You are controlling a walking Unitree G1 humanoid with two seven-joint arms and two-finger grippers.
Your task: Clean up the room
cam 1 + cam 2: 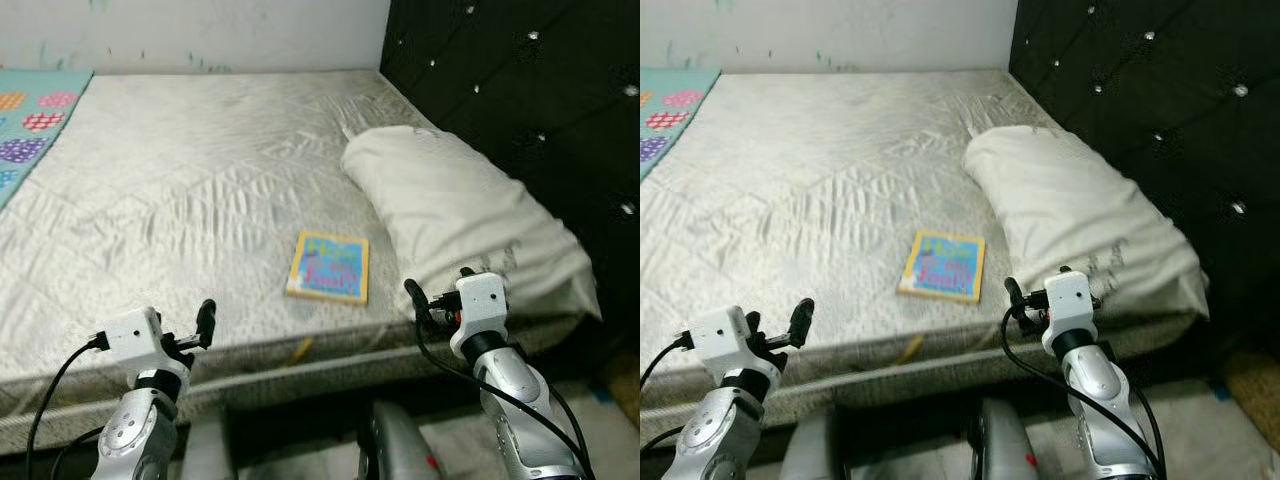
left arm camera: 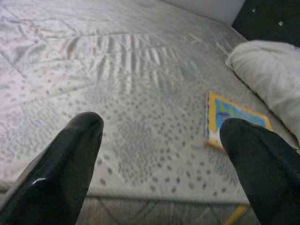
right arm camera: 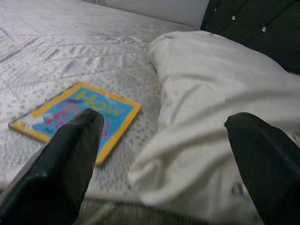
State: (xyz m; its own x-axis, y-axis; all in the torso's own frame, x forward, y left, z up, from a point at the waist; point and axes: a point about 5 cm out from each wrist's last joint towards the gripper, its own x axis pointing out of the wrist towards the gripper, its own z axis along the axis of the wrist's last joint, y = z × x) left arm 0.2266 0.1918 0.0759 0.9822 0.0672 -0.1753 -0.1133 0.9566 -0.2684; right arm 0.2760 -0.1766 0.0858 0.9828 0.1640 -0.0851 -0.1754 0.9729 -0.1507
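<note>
A thin book [image 1: 328,266] with a yellow border and blue cover lies flat on the grey mattress [image 1: 190,170], near its front edge. Just right of the book, a white pillow [image 1: 455,210] rests against the headboard. My left gripper [image 2: 160,123] hovers open and empty over the front edge of the mattress, well to the left of the book [image 2: 234,119]. My right gripper [image 3: 164,119] is open and empty too. It sits low at the bed's front edge, in front of the pillow's near end.
A black tufted headboard [image 1: 520,90] runs along the right side of the bed. A patterned quilt [image 1: 30,120] covers the far left corner. A white wall [image 1: 200,30] stands behind the bed. A strip of floor [image 1: 610,400] shows at the lower right.
</note>
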